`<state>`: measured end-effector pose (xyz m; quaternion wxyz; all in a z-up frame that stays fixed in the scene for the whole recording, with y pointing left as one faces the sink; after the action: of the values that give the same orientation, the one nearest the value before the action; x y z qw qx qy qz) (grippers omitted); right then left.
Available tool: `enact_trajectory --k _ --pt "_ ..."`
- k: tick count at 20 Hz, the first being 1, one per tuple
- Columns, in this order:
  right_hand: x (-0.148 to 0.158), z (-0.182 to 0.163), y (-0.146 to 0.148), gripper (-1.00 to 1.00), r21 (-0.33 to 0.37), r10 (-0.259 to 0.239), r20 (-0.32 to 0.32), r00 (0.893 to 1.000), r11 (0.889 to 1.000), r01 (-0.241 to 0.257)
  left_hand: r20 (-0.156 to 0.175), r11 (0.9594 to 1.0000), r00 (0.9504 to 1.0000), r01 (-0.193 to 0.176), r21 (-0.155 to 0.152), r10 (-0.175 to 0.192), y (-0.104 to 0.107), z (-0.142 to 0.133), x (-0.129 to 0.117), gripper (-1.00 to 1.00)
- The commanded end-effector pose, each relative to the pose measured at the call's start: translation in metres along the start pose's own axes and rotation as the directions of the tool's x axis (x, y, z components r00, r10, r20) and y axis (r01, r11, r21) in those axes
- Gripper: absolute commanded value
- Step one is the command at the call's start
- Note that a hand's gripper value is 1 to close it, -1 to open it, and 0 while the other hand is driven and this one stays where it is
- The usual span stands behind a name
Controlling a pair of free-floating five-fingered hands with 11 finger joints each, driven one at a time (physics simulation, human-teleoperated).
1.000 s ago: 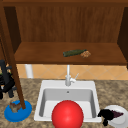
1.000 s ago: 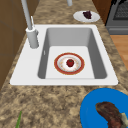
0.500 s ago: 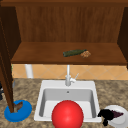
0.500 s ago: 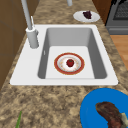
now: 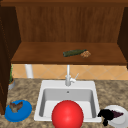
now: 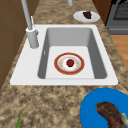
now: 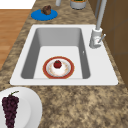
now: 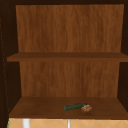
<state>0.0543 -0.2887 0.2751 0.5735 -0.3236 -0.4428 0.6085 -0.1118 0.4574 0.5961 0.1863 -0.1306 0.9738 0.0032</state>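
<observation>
My right hand (image 5: pixel 106 115) hangs over the left rim of a white plate (image 5: pixel 121 122) with dark grapes (image 5: pixel 117 114) on the counter right of the sink (image 5: pixel 42 100). The same plate (image 7: pixel 30 105) and grapes (image 7: pixel 10 107) lie near the bottom left in the right side view. On the sink floor sits a red-rimmed plate (image 6: pixel 60 71) with a small red fruit (image 6: pixel 70 62) on it. In the front view a big red round shape (image 5: pixel 67 115) covers the sink's front.
Left of the sink lies a blue plate (image 5: pixel 25 113) with a brown piece of food (image 5: pixel 16 107). The faucet (image 5: pixel 68 77) stands at the sink's back. On the shelf (image 5: pixel 37 56) above lie a green cucumber (image 5: pixel 73 52) and a brown lump (image 5: pixel 85 54).
A black hand that showed at the far left edge of the front view has gone out of the picture. The right hand has not moved.
</observation>
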Motion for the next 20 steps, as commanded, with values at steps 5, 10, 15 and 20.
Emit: enact_trajectory --k 5,10,15,20 --pt "0.0 0.0 0.0 0.0 0.0 0.0 0.0 1.0 1.0 0.0 -0.015 0.9989 0.999 -0.042 0.017 0.043 0.04 0.013 0.012 1.0" --pt "0.0 0.0 0.0 0.0 0.0 0.0 0.0 1.0 1.0 0.0 0.056 0.9991 0.9981 -0.024 -0.034 0.026 0.06 0.007 0.053 -1.0" --pt "0.0 0.0 0.0 0.0 0.0 0.0 0.0 1.0 1.0 0.0 0.075 0.9961 0.9942 -0.074 -0.048 0.078 0.095 0.023 0.092 -1.0" --pt "0.0 0.0 0.0 0.0 0.0 0.0 0.0 1.0 1.0 0.0 0.072 0.9911 0.994 -0.073 -0.111 0.082 0.102 0.049 0.12 -1.0"
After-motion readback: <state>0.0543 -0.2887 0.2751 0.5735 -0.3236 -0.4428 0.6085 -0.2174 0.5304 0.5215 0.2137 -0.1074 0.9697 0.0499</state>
